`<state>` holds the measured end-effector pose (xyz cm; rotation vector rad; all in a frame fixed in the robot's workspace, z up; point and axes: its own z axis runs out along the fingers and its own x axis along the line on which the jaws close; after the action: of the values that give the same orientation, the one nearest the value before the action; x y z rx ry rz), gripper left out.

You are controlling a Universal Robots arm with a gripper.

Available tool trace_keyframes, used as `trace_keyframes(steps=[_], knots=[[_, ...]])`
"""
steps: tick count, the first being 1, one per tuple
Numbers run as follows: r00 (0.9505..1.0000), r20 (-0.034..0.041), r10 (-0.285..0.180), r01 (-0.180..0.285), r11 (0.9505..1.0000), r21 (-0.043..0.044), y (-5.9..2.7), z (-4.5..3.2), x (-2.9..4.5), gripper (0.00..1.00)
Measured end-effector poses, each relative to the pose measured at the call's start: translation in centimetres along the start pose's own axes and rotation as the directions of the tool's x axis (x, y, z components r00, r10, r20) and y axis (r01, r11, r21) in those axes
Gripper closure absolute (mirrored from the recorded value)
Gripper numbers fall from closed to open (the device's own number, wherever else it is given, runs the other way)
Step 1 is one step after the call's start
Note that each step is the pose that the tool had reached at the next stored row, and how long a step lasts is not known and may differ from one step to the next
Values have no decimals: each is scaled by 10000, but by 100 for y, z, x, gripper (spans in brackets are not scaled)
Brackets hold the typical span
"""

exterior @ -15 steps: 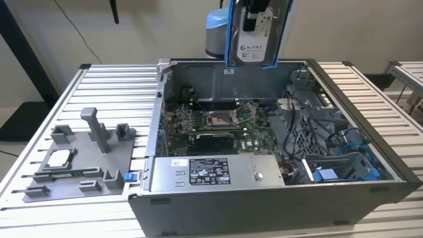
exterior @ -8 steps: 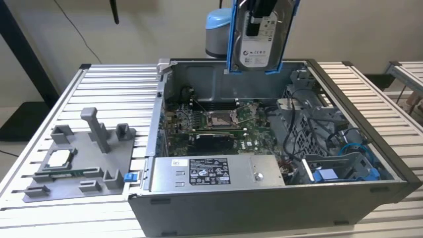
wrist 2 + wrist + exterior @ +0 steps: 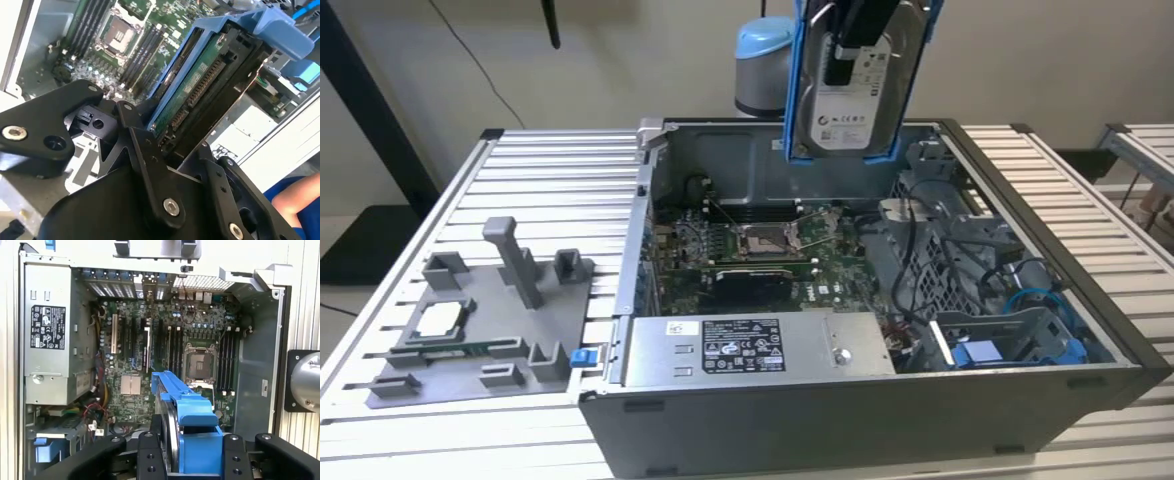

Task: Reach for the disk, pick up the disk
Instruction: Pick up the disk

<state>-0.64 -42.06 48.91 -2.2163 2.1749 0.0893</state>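
Now gripper (image 3: 854,45) clamped on disk (image 3: 854,95), lifted above open computer case (image 3: 1067,330); long axis vertical, label facing exterior camera.

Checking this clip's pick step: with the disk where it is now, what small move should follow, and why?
Probably a short, steady hold or slight further lift. The pincer is shut on the disk, which hangs upright in its blue caddy, clear above the open computer case and motherboard, so the pick looks done.

An open computer case (image 3: 1067,400) is seen on the slatted bench (image 3: 547,180), its motherboard (image 3: 761,260) and power supply (image 3: 747,345) exposed. A grey fixture (image 3: 480,330) is placed beside it on the exterior view's left.
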Motion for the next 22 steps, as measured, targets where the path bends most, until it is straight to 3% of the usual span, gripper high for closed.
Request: trace_keyframes(steps=[22], knots=[[10000, 1, 47, -47, 10000, 3, -8, -40, 735, 100]])
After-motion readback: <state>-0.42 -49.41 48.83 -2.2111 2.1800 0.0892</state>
